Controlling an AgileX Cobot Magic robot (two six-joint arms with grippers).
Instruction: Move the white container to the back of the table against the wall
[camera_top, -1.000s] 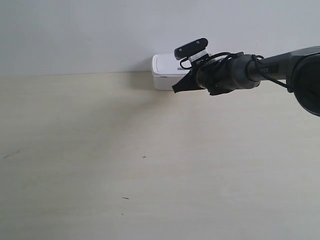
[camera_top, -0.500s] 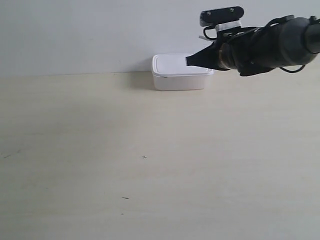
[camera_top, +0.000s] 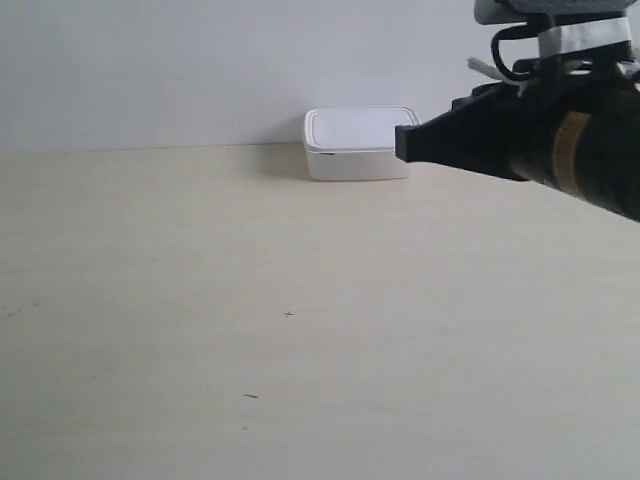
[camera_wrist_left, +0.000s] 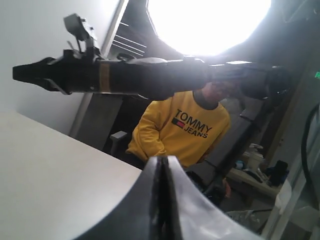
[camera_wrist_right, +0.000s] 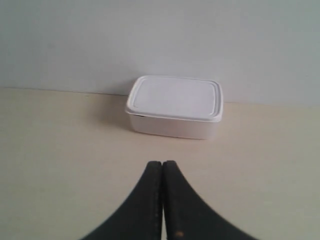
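Note:
The white container (camera_top: 360, 143) stands with its lid on at the back of the table (camera_top: 200, 300), its rear side at the wall (camera_top: 150, 70). My right gripper (camera_top: 402, 143) is shut and empty; it hangs in the air nearer the camera than the box. In the right wrist view the container (camera_wrist_right: 175, 105) lies a little way ahead of the shut right gripper (camera_wrist_right: 162, 164), with bare table between them. My left gripper (camera_wrist_left: 162, 159) is shut on nothing and points across the table (camera_wrist_left: 50, 170) at the right arm (camera_wrist_left: 125, 77).
A person in a yellow sweater (camera_wrist_left: 180, 127) sits beyond the table's edge in the left wrist view, with chairs and room clutter behind. A few tiny dark specks (camera_top: 289, 314) mark the tabletop. The left arm is out of the exterior view.
The right arm has drawn back from the container, rising and coming toward the camera and the exterior view's right. The container has stayed where it was.

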